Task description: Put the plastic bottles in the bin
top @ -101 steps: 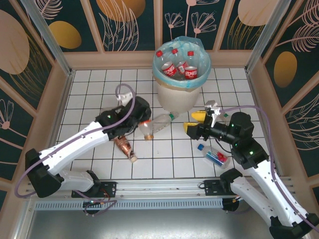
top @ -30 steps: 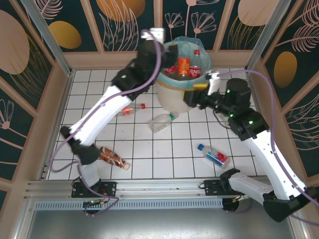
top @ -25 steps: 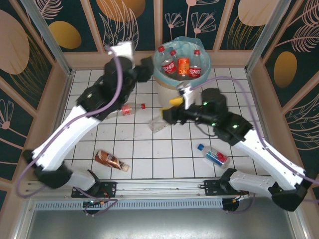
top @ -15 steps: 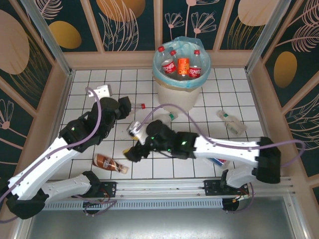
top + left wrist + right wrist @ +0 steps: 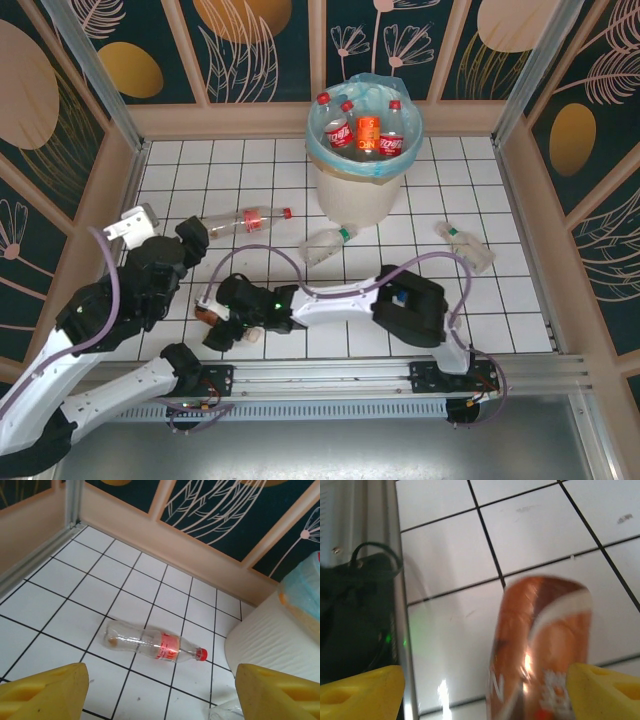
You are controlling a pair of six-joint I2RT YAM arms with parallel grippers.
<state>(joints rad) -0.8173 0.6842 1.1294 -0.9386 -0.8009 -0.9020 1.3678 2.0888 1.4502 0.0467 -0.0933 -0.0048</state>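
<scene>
- Left gripper [image 5: 160, 693]: stands wide apart, with nothing between its yellow fingers [image 5: 42, 690]; hangs over the white tiles [image 5: 450, 180] at 9 o'clock of the floor in the top view.
- Right gripper [image 5: 482, 687]: stands wide apart too; sits low over the floor at 7 o'clock in the top view.
- Brown bottle [image 5: 540, 650]: lies on the tiles between the right gripper's fingers; looks blurry in the right wrist view; shows a clear gap on its 9 o'clock side; hard to tell about any touch on its 3 o'clock side.
- Bin [image 5: 360, 195]: sits at 12 o'clock of the floor; holds red-capped bottles [image 5: 338, 130] and one orange bottle [image 5: 367, 133], standing up.
- Clear bottle with a red cap [image 5: 245, 220]: lies on its side at 8 o'clock from the bin, well apart from it, cap toward the bin; shows ahead of the left gripper in the left wrist view.
- Clear bottle with a green cap [image 5: 325, 243]: lies just beside the bin's foot, at 7 o'clock from it.
- One more clear bottle [image 5: 468, 247]: lies at 4 o'clock from the bin.
</scene>
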